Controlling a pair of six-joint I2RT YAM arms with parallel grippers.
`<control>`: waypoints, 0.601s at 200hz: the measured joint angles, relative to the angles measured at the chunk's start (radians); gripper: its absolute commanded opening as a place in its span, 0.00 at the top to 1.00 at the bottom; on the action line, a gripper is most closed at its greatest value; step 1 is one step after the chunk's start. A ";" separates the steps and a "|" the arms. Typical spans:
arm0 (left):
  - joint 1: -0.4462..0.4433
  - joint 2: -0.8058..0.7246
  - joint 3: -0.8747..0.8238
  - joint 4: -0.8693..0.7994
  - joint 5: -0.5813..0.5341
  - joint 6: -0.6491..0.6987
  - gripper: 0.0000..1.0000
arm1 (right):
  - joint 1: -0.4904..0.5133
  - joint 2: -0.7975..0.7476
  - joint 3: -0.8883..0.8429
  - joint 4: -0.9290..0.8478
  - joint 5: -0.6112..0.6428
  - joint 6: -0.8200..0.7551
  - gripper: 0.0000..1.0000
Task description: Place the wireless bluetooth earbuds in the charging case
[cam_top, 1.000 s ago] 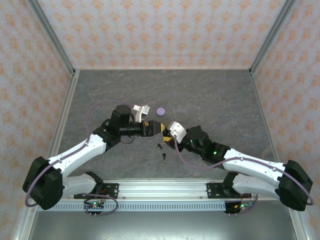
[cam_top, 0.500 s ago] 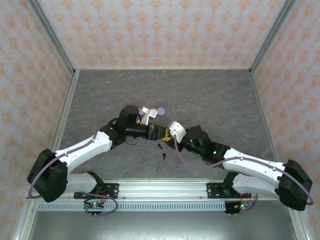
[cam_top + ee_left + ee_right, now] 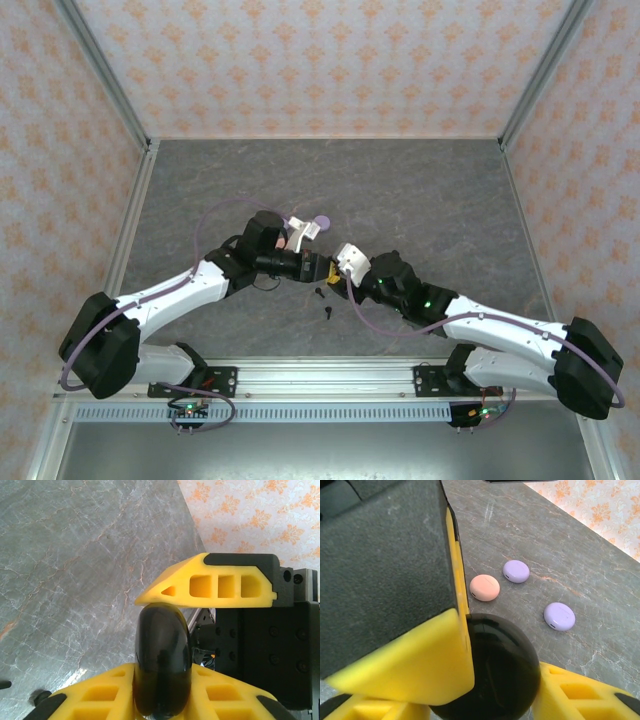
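My left arm is swinging in toward the middle and my left pincer (image 3: 320, 265) is clamping down. A second ago its jaws were standing wide. Now its yellow fingers (image 3: 210, 587) are pressing on the black case (image 3: 162, 660). My right pincer (image 3: 340, 272) is gripping that same case from the opposite side. So the two pincers are meeting tip to tip, with the case caught between them and lifted off the table (image 3: 450, 200). I'm reading this as a two-handed hold. With both sides pinned, I'm either getting set to pry the lid open or passing the case across, and I cannot tell which. No gap is showing along the rim, so it is looking closed for now.

The case is a flat round puck standing on edge. From my left wrist I'm looking at its thin rim, and its long axis is running square to the line between my left fingers. From my right wrist I'm looking at a broad domed face. I cannot tell where the hinge or opening is pointing.

Beyond my right pincer, a pink case (image 3: 484, 587) and two lilac cases (image 3: 516, 571) are lying flat on the table. Two black earbuds (image 3: 318, 292) are lying just on the base side of the pincers, waiting, not yet in any case.
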 measured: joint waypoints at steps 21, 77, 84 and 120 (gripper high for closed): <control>-0.002 -0.001 0.002 -0.005 -0.006 0.006 0.80 | 0.000 0.000 0.006 -0.013 0.000 0.007 0.35; -0.007 -0.062 0.002 -0.020 -0.112 0.043 0.92 | -0.003 -0.094 0.012 -0.094 0.003 0.074 0.01; -0.007 -0.077 0.002 -0.020 -0.142 0.051 0.95 | -0.004 -0.118 0.009 -0.102 0.003 0.088 0.01; -0.006 -0.171 -0.013 0.003 -0.313 0.099 0.98 | -0.005 -0.228 -0.010 -0.143 0.020 0.165 0.01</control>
